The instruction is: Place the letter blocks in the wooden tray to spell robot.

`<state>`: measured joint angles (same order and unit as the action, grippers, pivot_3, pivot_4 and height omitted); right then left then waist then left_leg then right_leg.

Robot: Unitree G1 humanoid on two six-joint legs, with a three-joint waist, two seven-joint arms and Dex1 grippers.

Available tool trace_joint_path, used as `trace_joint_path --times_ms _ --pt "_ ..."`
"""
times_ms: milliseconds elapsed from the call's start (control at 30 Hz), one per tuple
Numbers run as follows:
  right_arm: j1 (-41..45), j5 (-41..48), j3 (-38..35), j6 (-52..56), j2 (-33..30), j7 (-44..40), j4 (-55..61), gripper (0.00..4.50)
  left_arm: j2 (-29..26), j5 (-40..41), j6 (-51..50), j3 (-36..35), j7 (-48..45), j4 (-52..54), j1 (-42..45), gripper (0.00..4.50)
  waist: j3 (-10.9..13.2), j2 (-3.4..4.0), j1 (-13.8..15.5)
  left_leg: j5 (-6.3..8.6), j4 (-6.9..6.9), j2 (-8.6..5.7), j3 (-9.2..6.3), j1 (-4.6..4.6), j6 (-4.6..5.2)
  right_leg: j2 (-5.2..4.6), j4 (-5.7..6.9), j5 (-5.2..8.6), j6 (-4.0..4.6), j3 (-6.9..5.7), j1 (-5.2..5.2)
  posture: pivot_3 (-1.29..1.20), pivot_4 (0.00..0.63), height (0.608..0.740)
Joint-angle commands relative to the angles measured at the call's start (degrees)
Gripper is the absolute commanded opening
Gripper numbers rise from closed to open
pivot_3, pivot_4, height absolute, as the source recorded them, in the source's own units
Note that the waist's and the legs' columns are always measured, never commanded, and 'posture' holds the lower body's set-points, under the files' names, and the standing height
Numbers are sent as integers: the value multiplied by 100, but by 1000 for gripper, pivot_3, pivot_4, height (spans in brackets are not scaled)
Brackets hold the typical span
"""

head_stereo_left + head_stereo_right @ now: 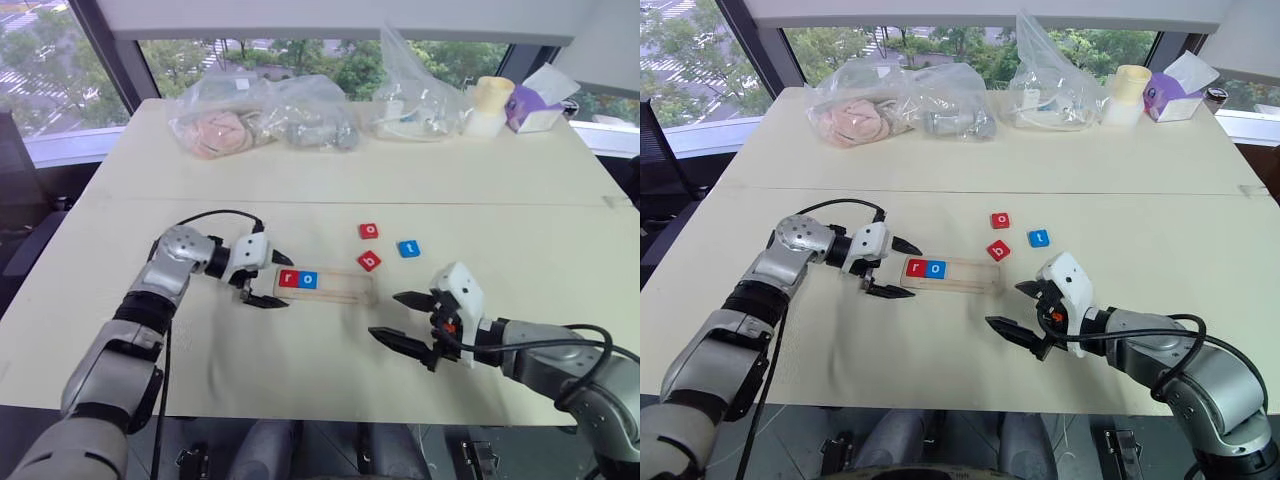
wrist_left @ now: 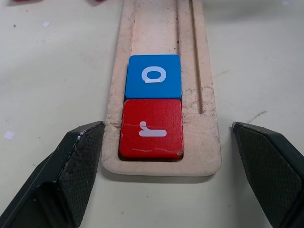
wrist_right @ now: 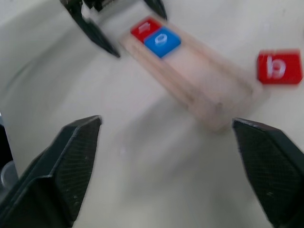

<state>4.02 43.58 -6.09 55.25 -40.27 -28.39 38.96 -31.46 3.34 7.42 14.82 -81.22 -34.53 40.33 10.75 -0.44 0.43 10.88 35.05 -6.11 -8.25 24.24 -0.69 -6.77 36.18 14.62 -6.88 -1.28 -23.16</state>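
On the bench (image 1: 320, 190), the tray (image 1: 345, 288) is lying lengthwise across the robot's front, between the two arms. Its left end is already holding the red r (image 1: 289, 279) and the blue o (image 1: 308, 280), sitting edge to edge in the slot, so the word is reading from the robot's left; the rest of the slot is standing bare for three more tiles.

The left gripper (image 1: 268, 278) is hanging at that left end with its fingers spread wide, one on either side of the tray's end and touching neither tray nor tile. It is carrying nothing. That placing suits a hand that is letting the tray lie free, or one ready to steady it.

The right gripper (image 1: 404, 319) is hovering near the tray's right end, also wide open and empty, its fingers pointing toward the tray.

Three tiles are waiting loose on the bench beyond the tray's right half: the red b (image 1: 369, 261) just beside the tray's far edge, the red o (image 1: 368, 231) farther back, the blue t (image 1: 408, 248) to the right of both. They are lying apart from one another, letters up, which is leaving room for fingers around each. Judging by the spelling, b is the next one needed, and the right gripper is the nearer to it.
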Motion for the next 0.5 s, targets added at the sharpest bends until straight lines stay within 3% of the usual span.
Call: trace_joint_path --times_ms 33,233,500 --pt "537 -338 25 -226 167 290 -362 4500 -349 414 -936 -351 -74 860 -150 4490 4 -3 -21 0 1 1 -1 5 0 1 0 -1 2 0 -4 0 150 740" --pt "1594 -1111 748 -390 494 402 -1528 4500 -1107 891 -2187 -920 47 1914 -509 4490 6 3 -42 -1 -7 6 -2 13 -1 8 4 -4 6 2 -24 0 150 740" --pt "2833 -2133 1560 -600 1083 384 -3408 4500 -1516 1408 -3102 -1555 578 3014 -1071 4490 8 5 -129 -1 -6 3 5 14 -1 10 6 -5 6 11 -29 0 150 740"
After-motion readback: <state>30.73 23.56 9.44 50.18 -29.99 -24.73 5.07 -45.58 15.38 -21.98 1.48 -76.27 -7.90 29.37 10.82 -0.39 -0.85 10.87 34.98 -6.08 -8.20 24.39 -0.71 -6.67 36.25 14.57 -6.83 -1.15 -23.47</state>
